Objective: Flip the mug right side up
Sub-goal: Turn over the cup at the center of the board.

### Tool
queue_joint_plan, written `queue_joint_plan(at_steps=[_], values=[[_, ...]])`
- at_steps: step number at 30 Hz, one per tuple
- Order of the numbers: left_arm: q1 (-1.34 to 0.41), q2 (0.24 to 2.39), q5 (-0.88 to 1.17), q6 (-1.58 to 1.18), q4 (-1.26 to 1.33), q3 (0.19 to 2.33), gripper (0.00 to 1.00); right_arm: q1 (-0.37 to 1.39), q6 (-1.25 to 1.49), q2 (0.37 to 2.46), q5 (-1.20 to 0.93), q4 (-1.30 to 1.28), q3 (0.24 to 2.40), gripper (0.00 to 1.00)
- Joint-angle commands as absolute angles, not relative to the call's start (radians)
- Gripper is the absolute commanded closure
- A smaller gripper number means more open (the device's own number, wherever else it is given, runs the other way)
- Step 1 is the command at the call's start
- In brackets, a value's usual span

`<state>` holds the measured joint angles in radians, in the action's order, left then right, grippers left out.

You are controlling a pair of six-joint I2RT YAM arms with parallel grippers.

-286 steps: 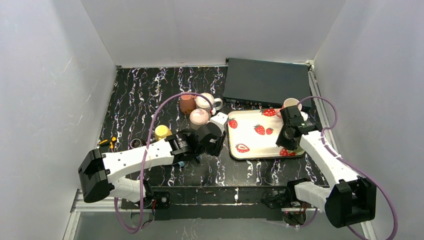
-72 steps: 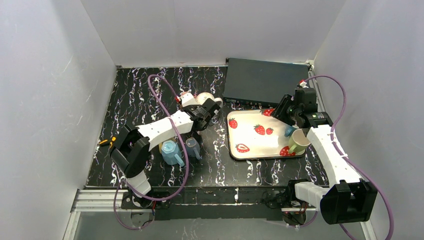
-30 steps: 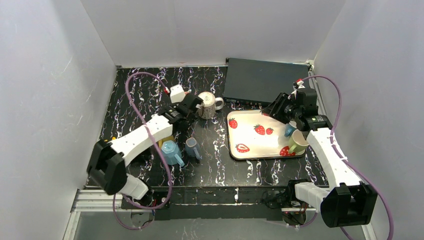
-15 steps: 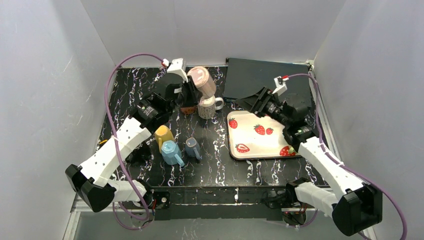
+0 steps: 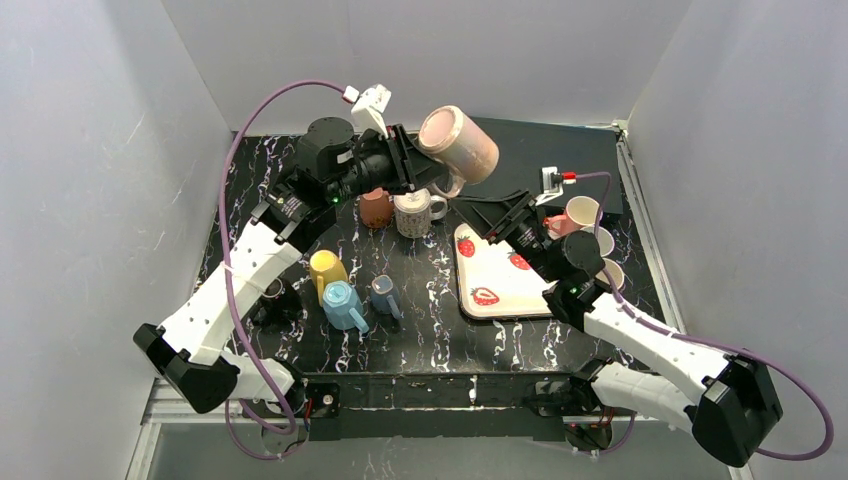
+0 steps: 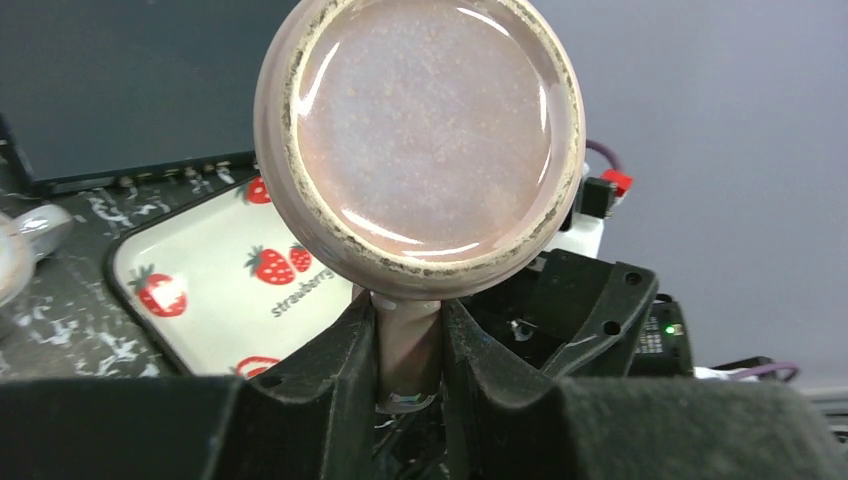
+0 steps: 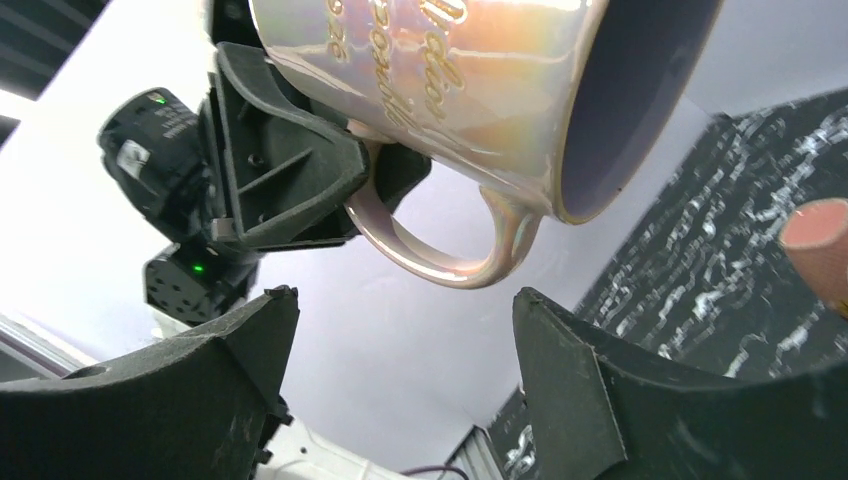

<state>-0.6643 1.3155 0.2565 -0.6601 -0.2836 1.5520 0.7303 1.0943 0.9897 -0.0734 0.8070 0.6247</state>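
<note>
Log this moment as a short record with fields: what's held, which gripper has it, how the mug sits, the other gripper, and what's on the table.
held: pink mug, by its handle
holder: left gripper, shut on the handle
mug pose: in the air, on its side, base toward the left wrist camera
right gripper: open, facing the handle, apart from it
on the table: strawberry tray, white mug
task state: mug not yet upright

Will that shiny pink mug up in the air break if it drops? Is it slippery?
Probably slippery: the mug looks glossy and glazed. It seems hard ceramic, so a fall could likely crack it. The left fingers pinch only its handle, so it might swing.
</note>
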Motion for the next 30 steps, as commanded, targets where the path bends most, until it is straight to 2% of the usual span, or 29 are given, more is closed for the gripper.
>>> queue_joint_plan(at_steps=[1, 10, 16, 20, 26, 30], values=[[-0.653, 1.274, 0.372, -0.766, -0.077, 1.634, 1.00, 0.750, 1.115, 0.995, 0.022, 1.043, 0.621, 0.13], [-0.653, 1.197, 0.428, -0.872, 0.053, 1.573, 1.00, 0.751, 1.188, 1.075, 0.034, 1.194, 0.665, 0.17], [-0.653, 1.187, 0.492, -0.914, 0.069, 1.600, 1.00, 0.751, 1.177, 1.094, 0.029, 1.247, 0.729, 0.28], [-0.653, 1.167, 0.510, -0.913, 0.071, 1.614, 1.00, 0.750, 1.147, 1.095, -0.034, 1.188, 0.810, 0.31], [-0.653, 1.166, 0.518, -0.921, 0.083, 1.623, 1.00, 0.750, 1.231, 1.190, -0.131, 1.261, 0.903, 0.33], [-0.652, 1.167, 0.515, -0.926, 0.087, 1.612, 1.00, 0.752, 1.290, 1.233, -0.140, 1.355, 0.923, 0.48]])
